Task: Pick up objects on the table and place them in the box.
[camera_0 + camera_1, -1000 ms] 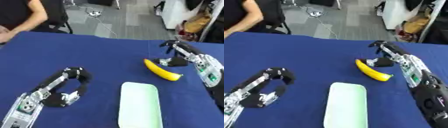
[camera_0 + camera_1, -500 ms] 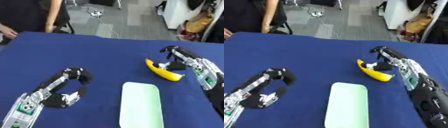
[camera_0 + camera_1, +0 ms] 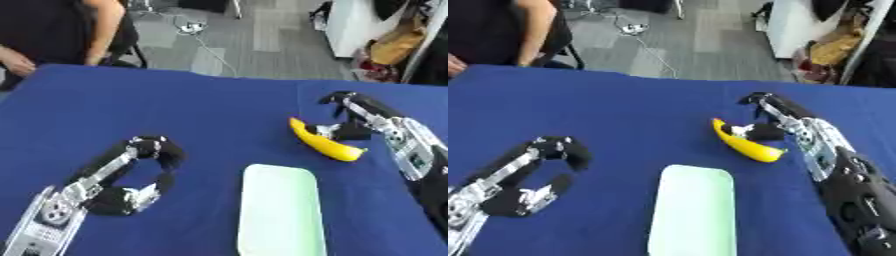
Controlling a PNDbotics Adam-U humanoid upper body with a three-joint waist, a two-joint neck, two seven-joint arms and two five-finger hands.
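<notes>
The right hand [image 3: 363,119] has come down at the right of the frame, closing in on the banana [image 3: 325,143]: 1 second ago it sat apart by the fruit's upper end, and now its thumb touches the banana's upper side, fingers arched above. The banana's far tip has stayed in place.

Matt blue cloth covers the table [image 3: 201,115]; beside the smooth-skinned yellow banana [image 3: 325,144] lies a smooth, pale green plastic-looking box [image 3: 280,210].
</notes>
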